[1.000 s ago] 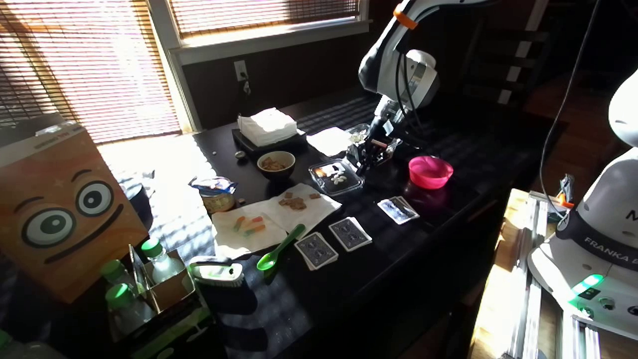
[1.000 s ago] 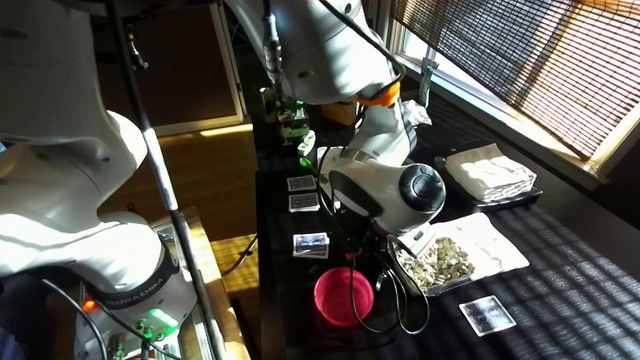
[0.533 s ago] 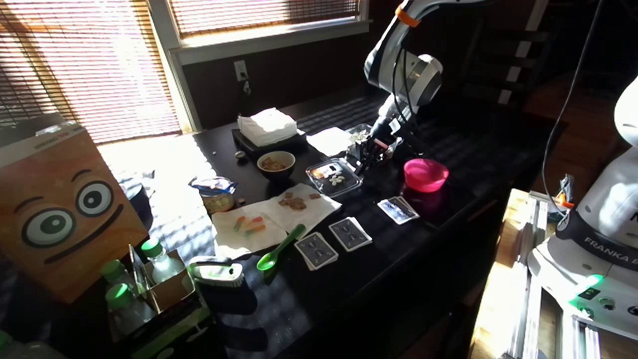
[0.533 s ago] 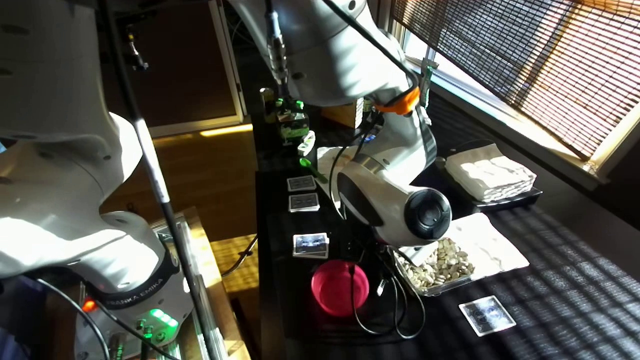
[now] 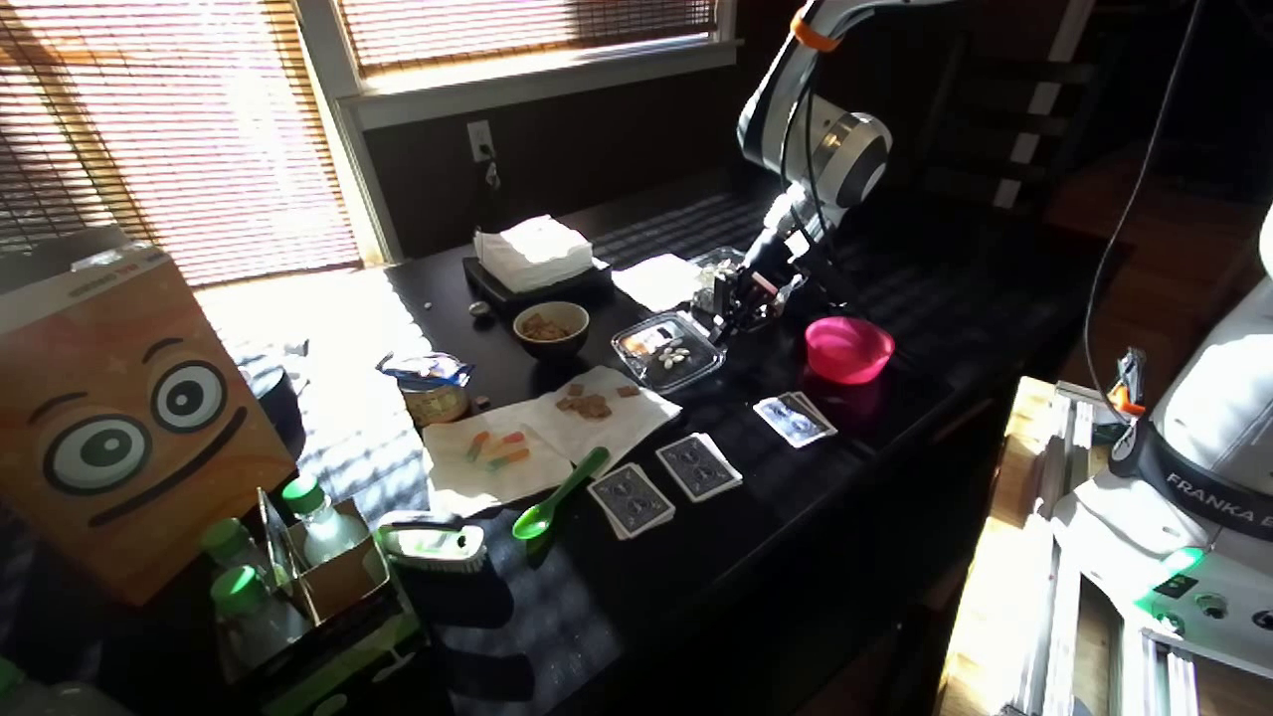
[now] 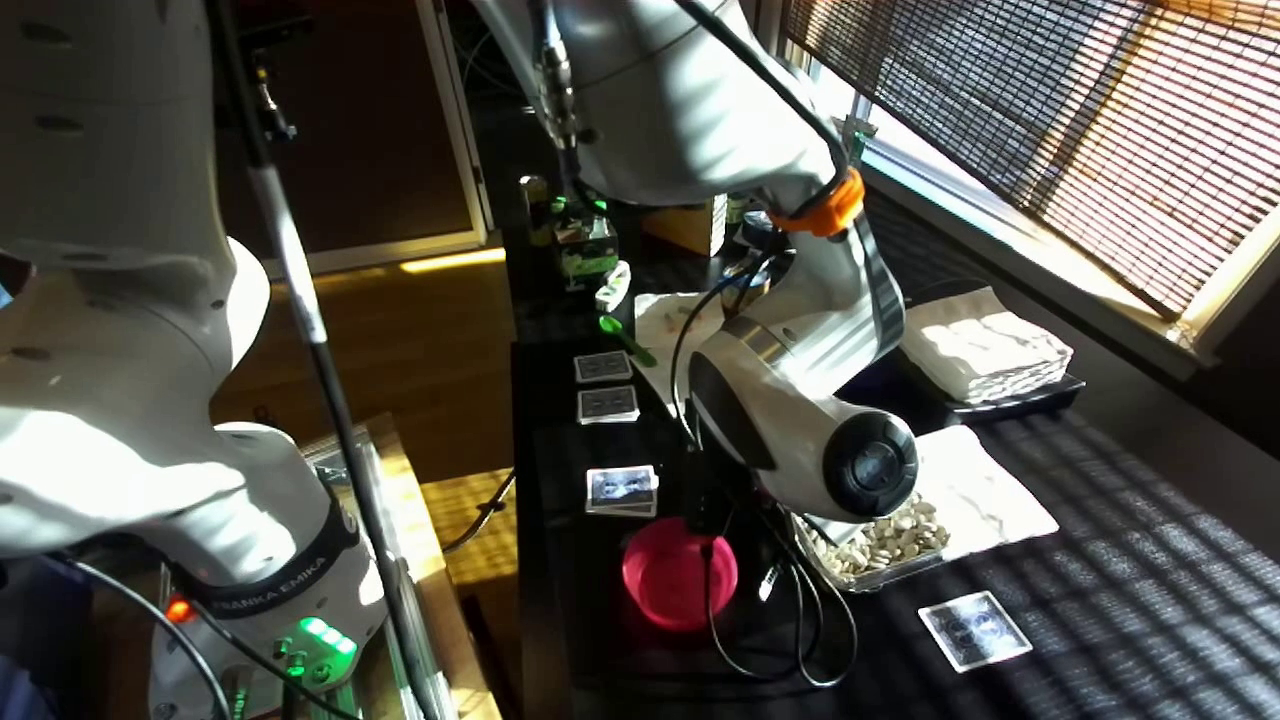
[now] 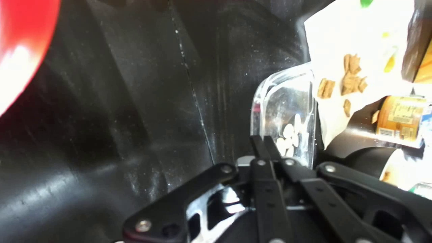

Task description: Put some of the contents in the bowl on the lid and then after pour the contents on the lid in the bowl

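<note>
So the pincer has its fingers squeezed in narrow, just a skinny line between them, and in an exterior view the tips come down right at the right edge of the clear lid. Honestly can't tell if they've got the rim pinched or are only beside it. The lid is out on the dark counter with a little bunch of pale seeds around its middle. The clear bowl is mostly blocked by the pincer from there, but in an exterior view you can see the bowl piled with loads more seeds, the robot's wrist covering part of it and a white napkin right beside it. Pink bowl is near and to the right of the pincer, and a round dark dish with brown bits sits left of the lid. On the near side there's white paper with brown squares, a green spoon and some card stacks.
</note>
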Robot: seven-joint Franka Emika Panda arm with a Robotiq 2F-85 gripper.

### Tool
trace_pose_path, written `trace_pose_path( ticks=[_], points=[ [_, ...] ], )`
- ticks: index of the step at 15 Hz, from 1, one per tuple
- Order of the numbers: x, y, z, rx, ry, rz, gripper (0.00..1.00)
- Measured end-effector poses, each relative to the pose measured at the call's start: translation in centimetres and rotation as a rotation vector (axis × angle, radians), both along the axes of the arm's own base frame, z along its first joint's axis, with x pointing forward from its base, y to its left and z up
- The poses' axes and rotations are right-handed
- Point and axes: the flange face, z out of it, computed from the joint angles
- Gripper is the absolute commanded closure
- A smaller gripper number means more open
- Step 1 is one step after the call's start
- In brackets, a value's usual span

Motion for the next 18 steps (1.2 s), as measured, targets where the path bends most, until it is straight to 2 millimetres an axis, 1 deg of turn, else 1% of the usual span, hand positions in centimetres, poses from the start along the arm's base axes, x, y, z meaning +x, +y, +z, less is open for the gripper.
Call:
trace_pose_path(
  ticks=[5,18],
  points=[
    [-0.4,-0.4,0.2,0.055,-0.019,0.005,1.0],
    [-1.8,-1.9,0.4,0.202,-0.058,-0.047,1.0]
  ],
)
